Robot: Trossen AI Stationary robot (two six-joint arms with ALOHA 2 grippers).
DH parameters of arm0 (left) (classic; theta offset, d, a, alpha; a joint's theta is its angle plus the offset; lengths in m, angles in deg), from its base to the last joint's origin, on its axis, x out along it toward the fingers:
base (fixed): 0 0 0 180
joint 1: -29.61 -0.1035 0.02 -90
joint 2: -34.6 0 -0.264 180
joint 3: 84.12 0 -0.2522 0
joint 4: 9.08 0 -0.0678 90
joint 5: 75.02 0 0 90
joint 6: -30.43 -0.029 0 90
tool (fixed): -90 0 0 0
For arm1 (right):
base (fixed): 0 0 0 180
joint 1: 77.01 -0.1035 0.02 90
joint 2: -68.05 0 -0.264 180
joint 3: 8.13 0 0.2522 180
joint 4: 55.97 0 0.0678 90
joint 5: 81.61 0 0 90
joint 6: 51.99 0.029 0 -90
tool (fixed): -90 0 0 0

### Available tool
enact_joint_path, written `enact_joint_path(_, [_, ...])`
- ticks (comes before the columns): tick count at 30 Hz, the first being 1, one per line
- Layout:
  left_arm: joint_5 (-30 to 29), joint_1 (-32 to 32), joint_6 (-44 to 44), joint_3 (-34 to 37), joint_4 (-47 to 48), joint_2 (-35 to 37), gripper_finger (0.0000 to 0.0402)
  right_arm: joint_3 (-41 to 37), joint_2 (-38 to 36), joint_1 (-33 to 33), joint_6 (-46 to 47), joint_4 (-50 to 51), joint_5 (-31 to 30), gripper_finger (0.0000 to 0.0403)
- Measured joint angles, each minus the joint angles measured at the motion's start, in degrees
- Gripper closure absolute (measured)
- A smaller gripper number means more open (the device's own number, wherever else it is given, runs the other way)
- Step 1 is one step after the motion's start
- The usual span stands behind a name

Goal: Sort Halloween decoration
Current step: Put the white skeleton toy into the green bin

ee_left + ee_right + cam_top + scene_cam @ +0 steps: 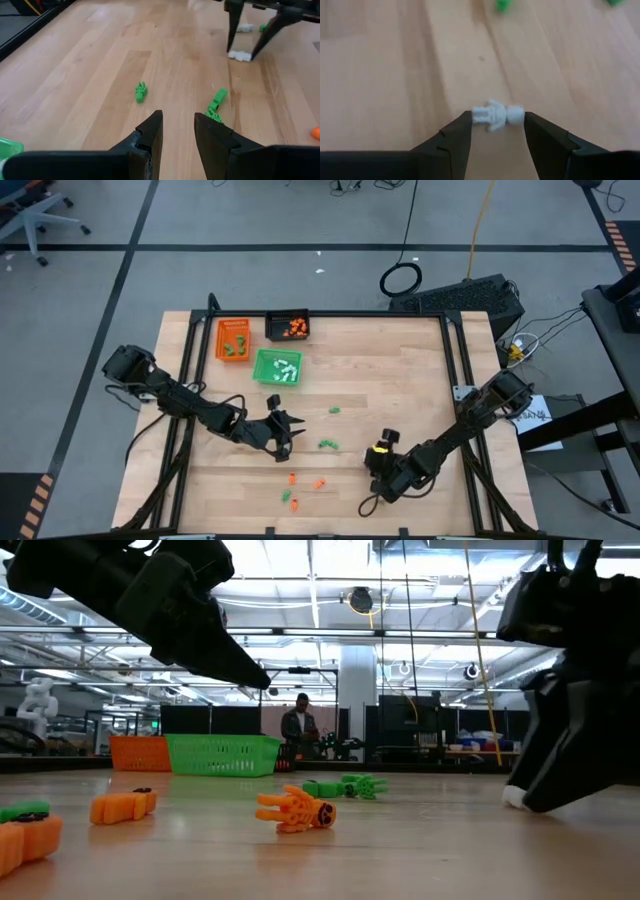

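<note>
Orange tray (232, 340): sitting at the table's far left corner, holding a few green pieces.
Black tray (288, 326): standing just right of the orange one, holding orange pieces.
Green tray (278, 368): lying just in front of those two, holding white pieces; in the low view it is showing as a mesh basket (222, 754).
Left gripper (283, 430): hanging above the table left of centre, fingers (150, 137) standing apart with nothing between them.
Green pieces (327, 444): lying loose mid-table, one (140, 92) ahead of the left gripper and another (216, 104) just beside its finger; small, knobbly, bright green.
Orange pieces (292, 478): resting near the table's front edge, well apart from the trays; in the low view one (296, 810) is looking like a tiny skeleton with splayed limbs, another (122, 806) is lying to its left.
White piece (496, 114): a tiny skeleton figure lying flat on the wood, sitting between the right gripper's fingertips.
Right gripper (382, 442): reaching down to the table right of centre, fingers (456, 134) standing apart on either side of the white piece; whether they are touching it is unclear.
Table (400, 380): light wood boards inside a dark frame.
Person (297, 726): standing far back in the room.
</note>
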Motion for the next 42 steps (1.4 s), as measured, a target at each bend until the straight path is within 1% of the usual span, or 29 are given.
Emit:
enact_joint_path(6, [0.02, 0.0, 0.0, 0.0, 0.07, 0.0, 0.0291, -0.15, -2.12, -0.27, 5.15, 7.4, -1.26, 0.0236])
enact_joint_path(10, [0.02, 0.0, 0.04, 0.0, 0.2, 0.0, 0.0291, -0.17, -3.98, -1.35, 8.84, 9.93, -1.55, 0.0236])
enact_joint_path(14, [0.02, 0.0, 0.07, 0.0, 0.17, 0.0, 0.0291, -0.17, -5.24, -3.27, 11.02, 11.71, -3.51, 0.0236])
enact_joint_path(17, [0.04, 0.0, 0.07, 0.0, 0.13, 0.0, 0.0291, -0.15, -5.4, -4.68, 12.14, 11.78, -6.69, 0.0236])
enact_joint_path(18, [0.02, 0.0, 0.06, 0.0, 0.14, 0.0, 0.0291, -0.15, -5.4, -5.05, 12.45, 11.42, -8.61, 0.0236])
enact_joint_path(21, [0.03, 0.0, 0.04, 0.0, -0.04, 0.0, 0.0291, -0.15, -5.21, -5.3, 12.37, 8.45, -13.08, 0.0236])
enact_joint_path(26, [0.04, 0.0, 0.04, 0.0, -0.1, 0.0, 0.0291, -0.13, -5.16, -5.11, 11.71, 4.95, -11.86, 0.0236])
enact_joint_path(34, [0.03, 0.0, 0.02, 0.0, -1.47, 0.0, 0.0291, -0.55, -4.59, -5.11, 10.59, 2.74, -11.73, 0.0236])
enact_joint_path(42, [0.04, 0.0, 0.0, 0.0, -1.42, 0.0, 0.0291, -1.01, -0.19, -4.22, 8.5, 1.16, -11.69, 0.0227])
